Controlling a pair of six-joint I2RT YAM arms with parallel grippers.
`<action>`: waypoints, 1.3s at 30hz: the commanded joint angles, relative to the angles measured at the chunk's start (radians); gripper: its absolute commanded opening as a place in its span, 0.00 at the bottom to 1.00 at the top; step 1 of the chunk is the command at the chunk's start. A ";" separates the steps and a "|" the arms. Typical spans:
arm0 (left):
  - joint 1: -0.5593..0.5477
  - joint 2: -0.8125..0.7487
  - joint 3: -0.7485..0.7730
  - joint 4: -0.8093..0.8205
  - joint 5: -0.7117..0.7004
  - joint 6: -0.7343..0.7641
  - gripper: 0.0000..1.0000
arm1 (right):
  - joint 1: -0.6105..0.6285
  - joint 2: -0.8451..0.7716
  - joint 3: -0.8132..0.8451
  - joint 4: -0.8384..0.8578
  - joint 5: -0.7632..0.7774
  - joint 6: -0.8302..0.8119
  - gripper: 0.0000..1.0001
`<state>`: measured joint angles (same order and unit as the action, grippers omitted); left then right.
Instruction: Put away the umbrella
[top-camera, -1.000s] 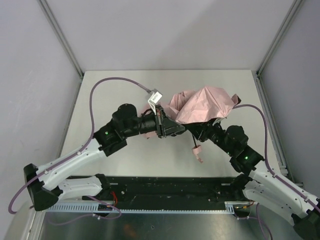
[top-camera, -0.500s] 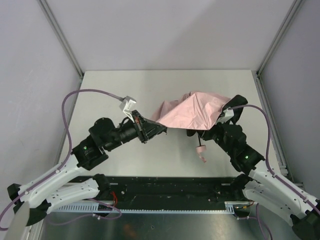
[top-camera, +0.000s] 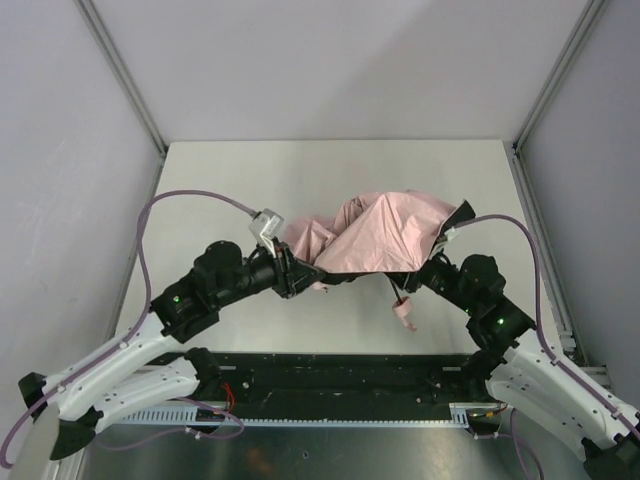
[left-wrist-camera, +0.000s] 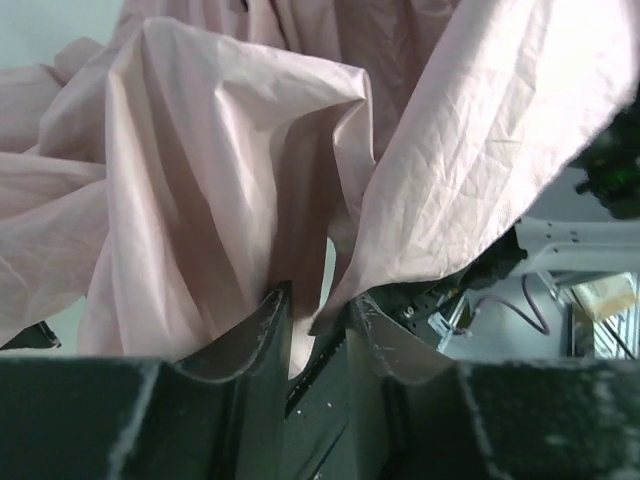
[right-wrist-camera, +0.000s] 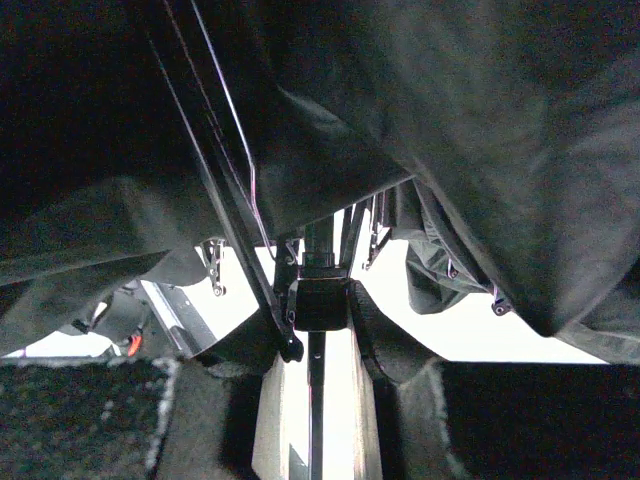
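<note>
Most of the shot is the umbrella (left-wrist-camera: 230, 180), just crumpled pale pink cloth hanging in big folds and creases from the top of the frame down to the gripper. The left gripper (left-wrist-camera: 318, 308) pokes up from the bottom edge, and its 2 dark fingers (left-wrist-camera: 250, 345) sit a little apart with a thin slit of light between the tips. The cloth's lower edge touches both tips, 1 fold on each side of that slit. Past the cloth on the right there's a white arm segment (left-wrist-camera: 575, 240) and a thin purple cable (left-wrist-camera: 520, 305) looping under it.
</note>
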<state>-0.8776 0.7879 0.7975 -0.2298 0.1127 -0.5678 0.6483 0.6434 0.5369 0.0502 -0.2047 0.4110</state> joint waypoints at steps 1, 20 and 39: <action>0.011 -0.113 0.008 -0.002 0.197 0.131 0.39 | -0.022 -0.071 -0.045 0.175 -0.104 -0.135 0.00; 0.015 -0.226 0.148 -0.051 -0.203 -0.021 0.99 | -0.133 0.025 -0.103 0.525 -0.680 -0.159 0.00; -0.003 0.059 0.073 0.312 -0.043 -0.197 1.00 | -0.111 0.076 -0.097 0.559 -0.666 -0.132 0.00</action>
<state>-0.8688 0.8104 0.9020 -0.0937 0.0036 -0.7158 0.5247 0.7284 0.4168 0.5182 -0.8806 0.2943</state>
